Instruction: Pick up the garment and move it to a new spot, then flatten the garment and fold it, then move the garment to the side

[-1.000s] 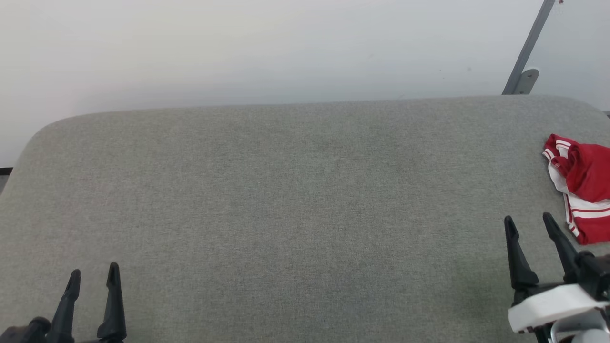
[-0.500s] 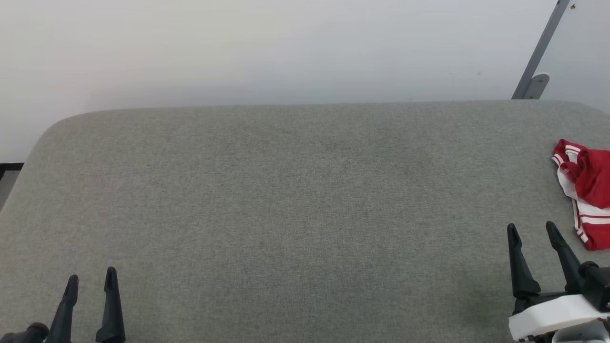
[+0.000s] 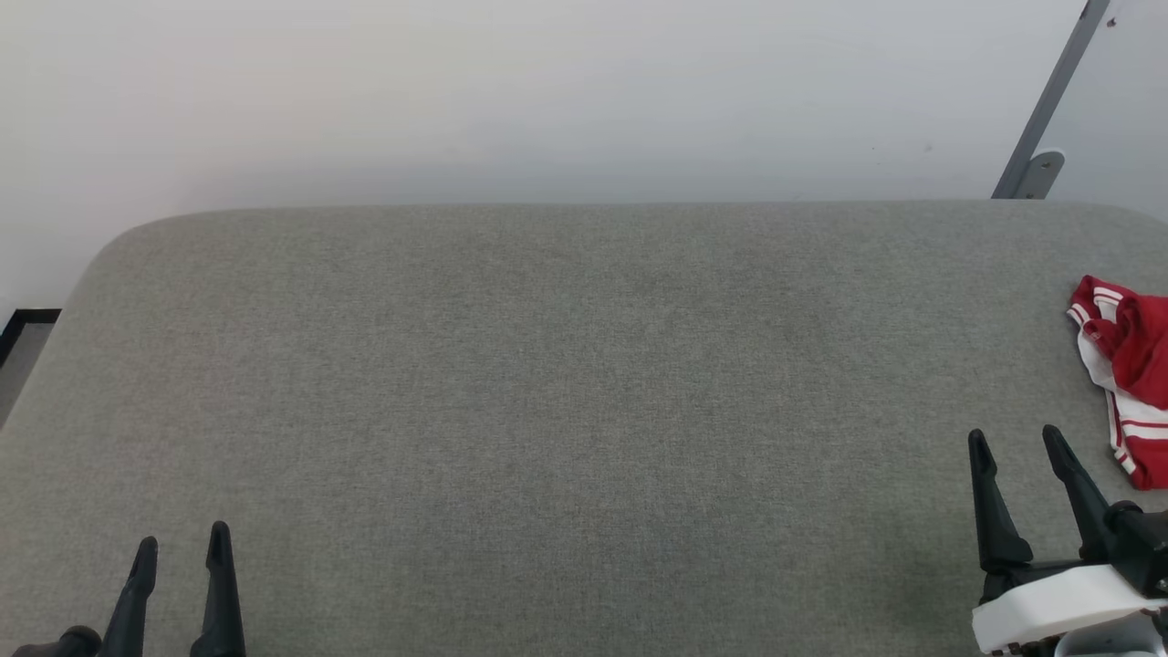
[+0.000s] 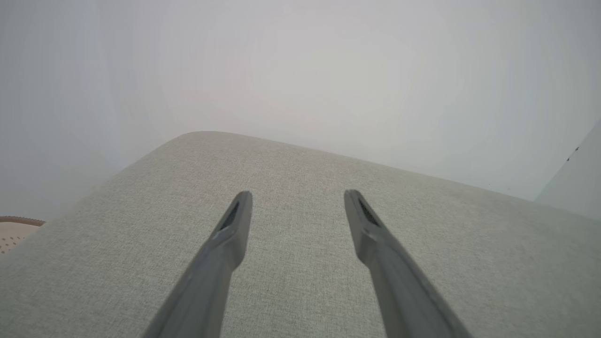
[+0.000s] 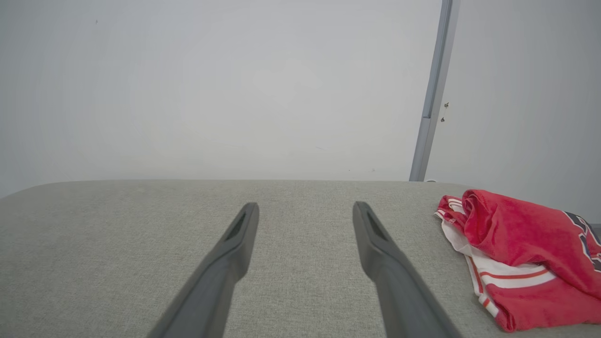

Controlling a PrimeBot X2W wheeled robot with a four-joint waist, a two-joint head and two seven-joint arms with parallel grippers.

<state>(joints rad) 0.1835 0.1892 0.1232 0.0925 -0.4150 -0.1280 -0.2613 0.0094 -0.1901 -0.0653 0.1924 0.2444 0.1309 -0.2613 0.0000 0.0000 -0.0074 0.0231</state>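
Observation:
The garment (image 3: 1131,374), red with white sleeves and striped trim, lies crumpled at the right edge of the grey fabric surface (image 3: 566,383), partly cut off by the head view's border. In the right wrist view the garment (image 5: 521,253) sits bunched to the right of the fingers, with dark numerals showing at its far right. My right gripper (image 3: 1017,440) hovers open just left of and nearer than the garment, nothing between its fingers (image 5: 235,234). My left gripper (image 3: 182,538) stands open at the lower left, far from the garment, and is empty in its own view (image 4: 296,197).
A pale wall rises behind the surface. A grey metal post (image 3: 1049,100) with a bracket stands at the back right corner. A bit of floor (image 3: 18,356) shows past the left edge, and a tan perforated object (image 4: 14,230) lies beyond it.
The head camera has shifted, sliding the whole scene right and down, so less of the garment shows. Both grippers keep their open stance.

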